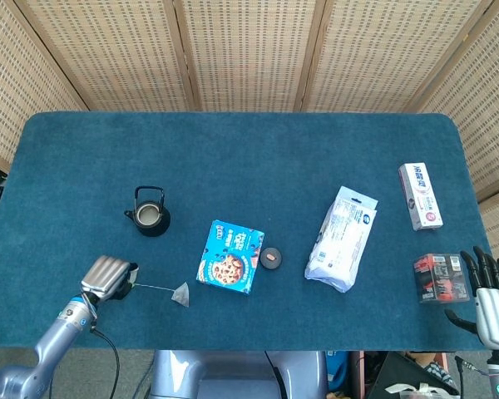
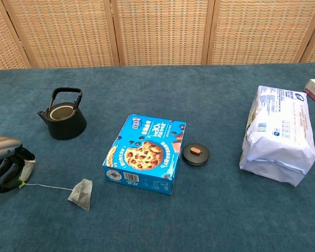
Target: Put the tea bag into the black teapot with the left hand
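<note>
The tea bag (image 1: 180, 293) (image 2: 81, 193) lies on the blue table near the front left, its thin string running left to a paper tag. My left hand (image 1: 108, 278) (image 2: 6, 167) pinches that tag at the table's front left, fingers curled down. The black teapot (image 1: 150, 217) (image 2: 63, 118) stands lidless and upright behind the hand, handle raised. Its round black lid (image 1: 270, 258) (image 2: 195, 154) rests right of the cookie box. My right hand (image 1: 489, 291) hovers at the front right corner with fingers spread, holding nothing.
A blue cookie box (image 1: 231, 256) (image 2: 145, 153) lies right of the tea bag. A white packet (image 1: 342, 238) (image 2: 277, 134), a white-and-pink box (image 1: 420, 194) and a red-black pack (image 1: 440, 278) occupy the right side. Wicker screens stand behind the table.
</note>
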You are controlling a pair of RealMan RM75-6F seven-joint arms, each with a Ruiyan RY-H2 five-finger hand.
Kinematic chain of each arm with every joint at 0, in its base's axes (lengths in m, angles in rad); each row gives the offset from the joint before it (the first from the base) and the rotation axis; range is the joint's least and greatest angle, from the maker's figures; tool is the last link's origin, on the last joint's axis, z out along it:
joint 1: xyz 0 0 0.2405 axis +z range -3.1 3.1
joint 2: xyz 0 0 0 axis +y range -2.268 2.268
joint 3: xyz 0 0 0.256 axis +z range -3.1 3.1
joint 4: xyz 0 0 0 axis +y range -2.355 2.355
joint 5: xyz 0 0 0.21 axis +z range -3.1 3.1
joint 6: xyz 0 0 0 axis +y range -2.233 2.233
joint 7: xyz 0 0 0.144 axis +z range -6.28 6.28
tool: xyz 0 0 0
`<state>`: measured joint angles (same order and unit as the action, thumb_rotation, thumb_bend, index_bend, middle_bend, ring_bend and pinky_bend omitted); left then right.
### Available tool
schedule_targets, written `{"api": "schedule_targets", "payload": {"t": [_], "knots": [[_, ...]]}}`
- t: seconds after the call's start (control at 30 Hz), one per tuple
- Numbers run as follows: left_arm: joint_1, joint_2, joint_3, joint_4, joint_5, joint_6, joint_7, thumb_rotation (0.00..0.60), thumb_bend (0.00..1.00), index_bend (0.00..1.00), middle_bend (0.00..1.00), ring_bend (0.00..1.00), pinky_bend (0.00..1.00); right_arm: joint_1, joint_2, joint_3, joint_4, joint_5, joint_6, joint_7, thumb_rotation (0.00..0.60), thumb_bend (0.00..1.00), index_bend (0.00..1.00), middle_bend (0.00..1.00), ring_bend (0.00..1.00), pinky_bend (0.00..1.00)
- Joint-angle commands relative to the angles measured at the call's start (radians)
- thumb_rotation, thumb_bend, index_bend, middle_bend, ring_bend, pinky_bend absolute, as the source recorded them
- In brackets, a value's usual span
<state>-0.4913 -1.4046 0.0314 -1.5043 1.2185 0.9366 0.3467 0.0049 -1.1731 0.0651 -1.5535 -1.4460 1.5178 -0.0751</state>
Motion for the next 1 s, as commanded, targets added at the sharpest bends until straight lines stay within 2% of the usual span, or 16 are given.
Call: {"api": "schedule_targets", "payload": {"t": [0.03, 0.47, 0.7, 1.0], "knots": [[0.003, 0.007, -0.001, -0.006, 0.008, 0.009, -0.010, 0.600, 0.45, 0.75, 0.70, 0.65, 0.65, 0.001, 0.000, 0.001, -0.001, -0.001, 0.000, -0.001, 0.600, 0.00, 0.00, 0.00, 0.00, 0.00], [0.013, 0.069, -0.031, -0.055, 0.057, 0.073, -0.076, 0.600, 0.45, 0.76, 0.70, 0.65, 0.65, 0.000, -0.004, 0.000, -0.003, -0.006, 0.001, 0.000, 0.600, 0.00, 0.00, 0.00, 0.00, 0.00], [0.021, 0.127, -0.077, -0.105, 0.110, 0.153, -0.154, 0.600, 0.45, 0.76, 0.70, 0.65, 0.65, -0.004, -0.008, -0.002, 0.000, -0.008, 0.003, 0.004, 0.600, 0.00, 0.00, 0.00, 0.00, 0.00], [0.021, 0.129, -0.120, -0.101, 0.217, 0.250, -0.293, 0.600, 0.45, 0.76, 0.70, 0.65, 0.65, -0.006, -0.011, -0.002, 0.007, -0.007, 0.003, 0.016, 0.600, 0.00, 0.00, 0.00, 0.00, 0.00]]}}
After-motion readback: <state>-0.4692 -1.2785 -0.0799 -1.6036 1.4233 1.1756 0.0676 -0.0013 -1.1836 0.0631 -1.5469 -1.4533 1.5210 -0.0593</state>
